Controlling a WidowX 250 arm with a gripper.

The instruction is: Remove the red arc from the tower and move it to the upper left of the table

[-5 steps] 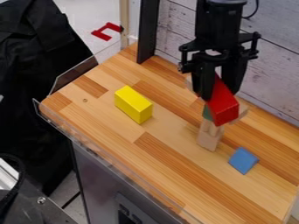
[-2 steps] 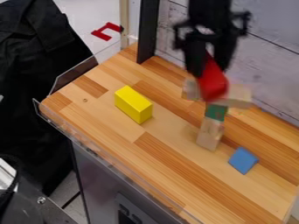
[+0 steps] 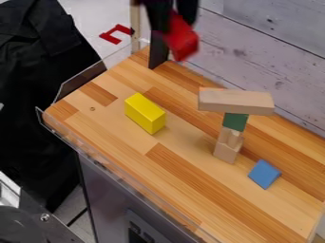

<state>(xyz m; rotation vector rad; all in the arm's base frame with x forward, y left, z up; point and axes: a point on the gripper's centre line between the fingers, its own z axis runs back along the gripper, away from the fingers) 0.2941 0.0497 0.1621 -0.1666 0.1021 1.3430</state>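
The black gripper (image 3: 173, 21) is at the top of the view, up and left of the tower, shut on the red arc (image 3: 181, 42). The red piece hangs in the air, slightly blurred, over the back edge of the wooden table (image 3: 181, 175). The tower stands right of centre: natural wood blocks (image 3: 227, 151) at the bottom, a green block (image 3: 234, 121) above them, and a long wooden block (image 3: 235, 101) lying across the top.
A yellow block (image 3: 145, 113) lies left of centre on the table, and a blue triangular block (image 3: 264, 174) lies right of the tower. A dark post (image 3: 159, 47) rises at the back edge. A clear guard (image 3: 82, 80) borders the left side.
The gripper has lifted the red arc off the tower and carried it up and to the left. The long wooden block is now uncovered; the tower still stands.
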